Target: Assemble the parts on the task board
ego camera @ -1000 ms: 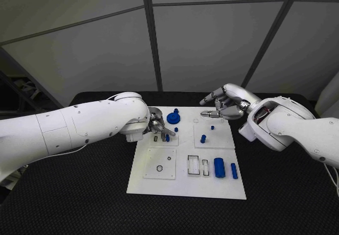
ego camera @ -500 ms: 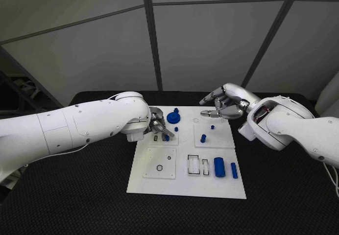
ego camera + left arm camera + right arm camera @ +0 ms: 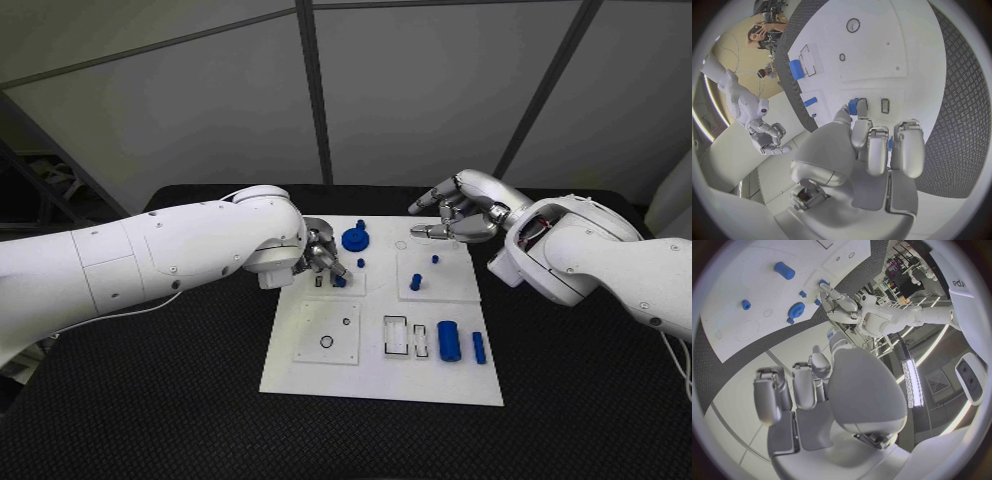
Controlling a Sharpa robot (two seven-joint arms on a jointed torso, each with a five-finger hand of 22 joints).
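Standing on the task board [image 3: 378,375]: several blue pegs [image 3: 414,283].

A robotics lab is showing here: grey partition panels [image 3: 418,90] are standing behind a black table [image 3: 144,400], and a white humanoid robot [image 3: 745,107] is standing nearby.

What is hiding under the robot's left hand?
Under the left hand lies the white task board, and a small blue part sits at its fingertips. The hand covers whatever slot is beneath that part.
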